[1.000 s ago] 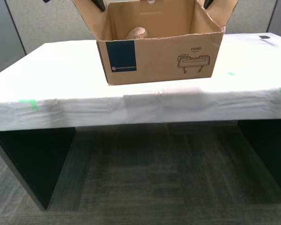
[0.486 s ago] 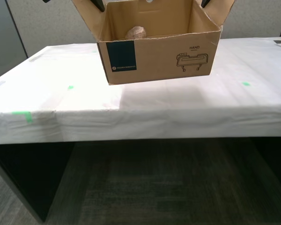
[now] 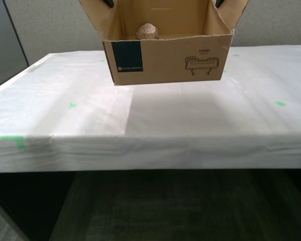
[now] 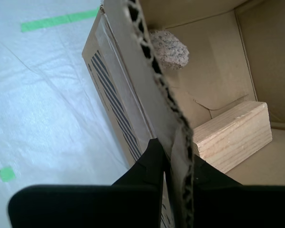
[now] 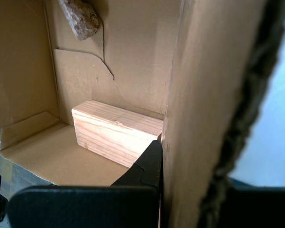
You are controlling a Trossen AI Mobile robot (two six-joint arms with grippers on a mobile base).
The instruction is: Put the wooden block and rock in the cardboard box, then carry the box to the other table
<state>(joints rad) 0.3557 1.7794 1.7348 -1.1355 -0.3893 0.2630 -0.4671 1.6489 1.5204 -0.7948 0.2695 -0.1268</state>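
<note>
Cardboard box (image 3: pixel 165 57): brown corrugated carton, flaps up, dark teal square label and line drawing marked "HAND" on its front. In the exterior view it sits high and centred over the counter (image 3: pixel 190 120), casting a shadow on the sheet below; whether its base touches the top cannot be told.

Rock (image 4: pixel 170 49): rough pinkish-beige stone, inside the box on its floor, against a wall near one corner.

Wooden block (image 5: pixel 115 132): pale, grained, brick-shaped, lying flat on the box floor against the wall opposite the rock, apart from it.

Counter: whitish-grey wrinkled sheet top with a green tape line (image 4: pixel 59 20) and small green marks (image 3: pixel 280 103).

My first gripper (image 5: pixel 168 164): pinching one side wall of the box; one black finger (image 5: pixel 145 166) shows inside the wall, beside the block; the other finger is hidden by the cardboard.

My second gripper (image 4: pixel 173 164): black fingers pressed together on the corrugated edge of the opposite side wall, one finger each side.
</note>
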